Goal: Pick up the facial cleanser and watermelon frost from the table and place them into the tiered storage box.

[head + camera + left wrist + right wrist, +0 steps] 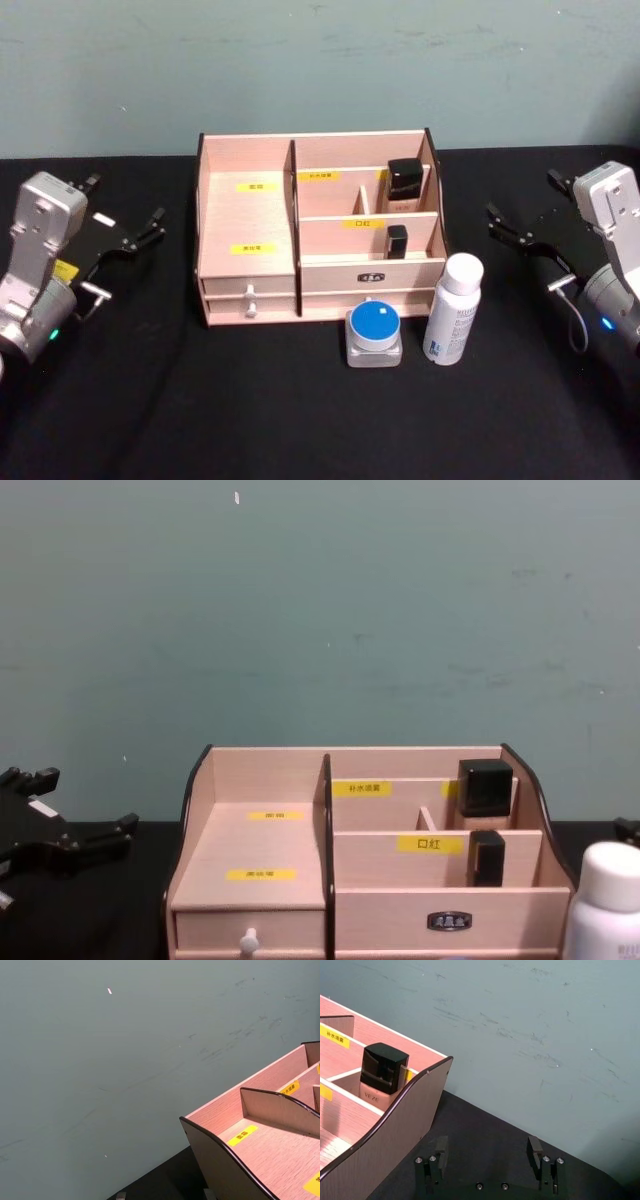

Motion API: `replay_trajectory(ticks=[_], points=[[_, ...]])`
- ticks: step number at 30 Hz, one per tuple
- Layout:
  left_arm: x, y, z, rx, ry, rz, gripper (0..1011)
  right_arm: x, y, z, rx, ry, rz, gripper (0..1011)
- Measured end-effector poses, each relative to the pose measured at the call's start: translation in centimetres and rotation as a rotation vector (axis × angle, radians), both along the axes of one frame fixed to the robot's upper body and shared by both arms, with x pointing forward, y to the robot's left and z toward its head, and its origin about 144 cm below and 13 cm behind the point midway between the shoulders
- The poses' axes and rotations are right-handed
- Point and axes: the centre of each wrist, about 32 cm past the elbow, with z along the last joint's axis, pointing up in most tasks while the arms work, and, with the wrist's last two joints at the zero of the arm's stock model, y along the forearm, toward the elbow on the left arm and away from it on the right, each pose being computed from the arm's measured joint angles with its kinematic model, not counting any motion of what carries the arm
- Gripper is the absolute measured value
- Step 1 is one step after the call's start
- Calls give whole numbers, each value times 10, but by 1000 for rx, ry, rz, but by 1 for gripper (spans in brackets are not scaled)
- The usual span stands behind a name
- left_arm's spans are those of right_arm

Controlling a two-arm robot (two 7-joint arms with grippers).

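Note:
The tiered storage box [247,215] of pale wood stands mid-table, also seen in the chest view [262,835]. In front of its right half stand a white bottle with blue print [453,310] and a squat clear jar with a blue lid [374,335]. I cannot tell which is the facial cleanser and which the watermelon frost. My left gripper [122,205] hovers open left of the box, empty. My right gripper [525,200] hovers open right of it, empty, with the box's curved side wall [395,1125] close by in the right wrist view.
Two black-capped bottles [405,185] [397,240] stand in the box's right compartments. The wide left tiers [270,1155] hold nothing. A white-knobbed drawer [250,298] faces front. The black tablecloth [200,400] runs back to a grey-green wall.

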Motion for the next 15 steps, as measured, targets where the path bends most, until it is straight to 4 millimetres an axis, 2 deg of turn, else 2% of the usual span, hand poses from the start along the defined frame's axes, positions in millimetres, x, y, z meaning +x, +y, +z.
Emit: replay_trajectory(ticks=[15], points=[[0,0,0,0,0,0,1001,0,0,0,0,0,0,1000]])
